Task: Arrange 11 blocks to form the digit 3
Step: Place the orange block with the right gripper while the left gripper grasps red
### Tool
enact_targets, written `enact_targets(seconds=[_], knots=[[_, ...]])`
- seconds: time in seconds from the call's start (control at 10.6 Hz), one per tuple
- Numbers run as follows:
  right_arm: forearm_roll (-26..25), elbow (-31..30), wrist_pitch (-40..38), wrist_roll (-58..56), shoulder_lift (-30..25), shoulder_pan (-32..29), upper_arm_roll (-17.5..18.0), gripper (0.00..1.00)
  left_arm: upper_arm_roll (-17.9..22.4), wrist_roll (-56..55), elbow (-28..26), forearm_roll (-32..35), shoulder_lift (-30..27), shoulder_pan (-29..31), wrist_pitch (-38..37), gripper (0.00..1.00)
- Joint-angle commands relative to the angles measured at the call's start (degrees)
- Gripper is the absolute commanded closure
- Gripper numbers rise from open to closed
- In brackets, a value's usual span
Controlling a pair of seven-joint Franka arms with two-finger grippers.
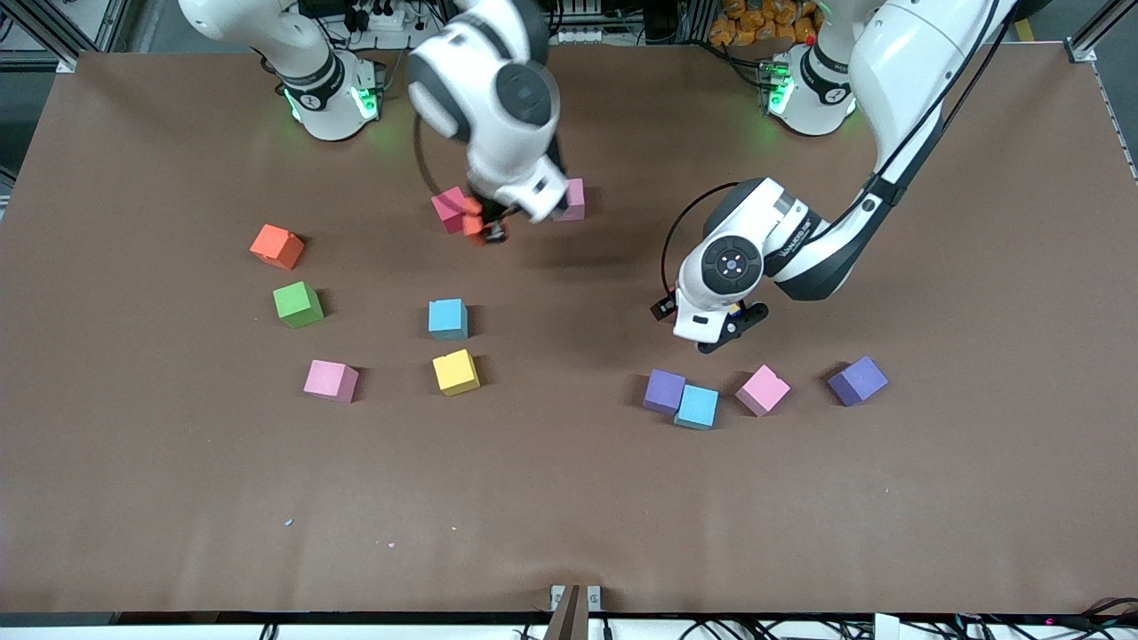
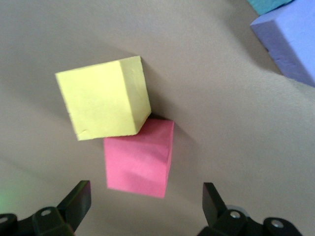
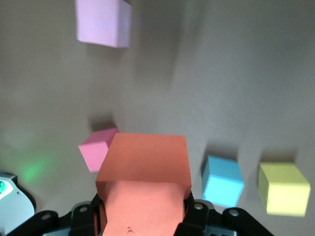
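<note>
1. Pale pink cubes (image 1: 331, 380) (image 1: 572, 199) (image 1: 763, 389) — three
2. Deep pink cubes (image 1: 451, 210) (image 2: 138, 160) — two
3. Orange cubes (image 1: 277, 246) (image 3: 145, 167) — two
4. Light blue cubes (image 1: 447, 318) (image 1: 697, 407) — two
5. Yellow cubes (image 1: 456, 372) (image 2: 103, 98) — two
6. Purple cubes (image 1: 665, 391) (image 1: 857, 380) — two
7. Green cube (image 1: 298, 304) — one

I see a green cube (image 1: 298, 304) sitting alone on the brown table (image 1: 569, 516) (toward the right arm's end), with a bracket (image 1: 574, 599) at the table's near edge.
</note>
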Motion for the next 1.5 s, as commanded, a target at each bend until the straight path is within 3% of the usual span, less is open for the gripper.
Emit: enact_targets(seconds=[0.0,0.38,0.66,0.85,0.94,1.03,1.22,1.41], knots=[[-1.4,-7.6,5.4,0.9,-2.8,5.2,-0.7,0.69,-0.5,-0.7,-4.8,2.7,-1.5,2.4,2.9,0.0],[-1.4,-17.8,17.6,4.4,-2.2,8.0,-0.5,0.69,-0.5,-0.7,-6.0,4.8,-0.3,2.4,4.4,0.0],[-1.4,-19.9,18.2,18.4,-1.7,12.3,-0.6,0.69,-0.5,-0.8,-6.0,4.8,1.1,2.4,6.7,0.0],[-1.5,-20.5,20.2,20.3,-0.3,12.8,-0.6,0.69,-0.5,-1.4,-5.9,4.7,1.1,2.5,6.7,0.51],[-1.5,-21.0,21.6,20.3,0.1,13.3,-0.6,0.69,-0.5,-4.0,-5.8,4.7,0.7,3.2,6.7,0.73],[-2.0,-21.0,21.9,20.3,0.3,13.5,-0.6,0.69,-0.5,-5.5,-5.7,4.7,0.5,3.2,6.7,0.89],[-3.0,-20.9,22.0,20.3,0.8,13.4,-0.7,0.69,-0.6,-7.1,-5.6,3.9,-0.5,4.1,6.6,1.0],[-3.1,-20.8,23.2,20.3,1.9,13.2,-0.7,0.69,-1.1,-13.3,-5.6,1.6,-2.2,5.6,6.3,1.0]])
